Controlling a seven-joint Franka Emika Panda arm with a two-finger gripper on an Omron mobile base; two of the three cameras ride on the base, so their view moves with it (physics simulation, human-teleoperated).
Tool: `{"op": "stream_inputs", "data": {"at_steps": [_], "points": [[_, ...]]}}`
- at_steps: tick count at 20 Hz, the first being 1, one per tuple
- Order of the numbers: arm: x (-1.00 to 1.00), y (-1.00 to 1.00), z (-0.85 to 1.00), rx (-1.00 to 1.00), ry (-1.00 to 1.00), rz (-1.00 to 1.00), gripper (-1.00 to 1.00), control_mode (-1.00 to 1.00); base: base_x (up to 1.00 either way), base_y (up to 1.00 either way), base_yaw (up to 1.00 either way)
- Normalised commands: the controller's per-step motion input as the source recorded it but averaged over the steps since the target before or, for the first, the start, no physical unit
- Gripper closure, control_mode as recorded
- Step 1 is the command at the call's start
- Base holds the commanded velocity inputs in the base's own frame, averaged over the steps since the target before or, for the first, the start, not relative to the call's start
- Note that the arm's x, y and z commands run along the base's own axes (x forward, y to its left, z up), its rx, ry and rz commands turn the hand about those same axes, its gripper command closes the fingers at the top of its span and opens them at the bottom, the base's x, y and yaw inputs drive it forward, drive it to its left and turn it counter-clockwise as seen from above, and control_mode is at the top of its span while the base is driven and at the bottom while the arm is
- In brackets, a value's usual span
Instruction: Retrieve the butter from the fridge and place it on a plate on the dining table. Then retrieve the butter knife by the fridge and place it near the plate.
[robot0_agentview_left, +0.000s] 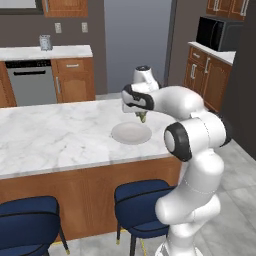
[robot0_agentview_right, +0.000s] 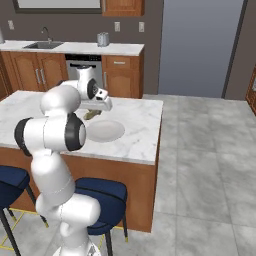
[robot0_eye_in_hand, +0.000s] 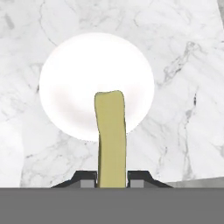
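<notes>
My gripper (robot0_eye_in_hand: 112, 178) pinches the butter (robot0_eye_in_hand: 111, 135) by its near end, so the free end hangs over the plate (robot0_eye_in_hand: 65, 87). I hover above the plate's near edge on the table (robot0_agentview_left: 50, 135); butter not yet touching. Judged next: lower, then release.

Tool (robot0_eye_in_hand: 111, 177) gripping butter (robot0_eye_in_hand: 111, 135), plate (robot0_eye_in_hand: 70, 87) beyond

arm: reaching forward | hand (robot0_eye_in_hand: 111, 181): pointing down, fingers clamped
</notes>
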Motion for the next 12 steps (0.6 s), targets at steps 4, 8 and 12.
{"op": "stream_inputs", "data": {"at_steps": [4, 8, 12], "points": [[0.44, 0.0, -0.49, 0.0, 0.0, 0.0, 1.0, -1.0, 0.0, 0.0, 0.0], [0.42, 0.0, -0.53, 0.0, 0.0, 0.0, 1.0, -1.0, 0.0, 0.0, 0.0], [0.36, 0.0, -0.56, 0.0, 0.0, -0.02, 1.0, -1.0, 0.0, 0.0, 0.0]]}}
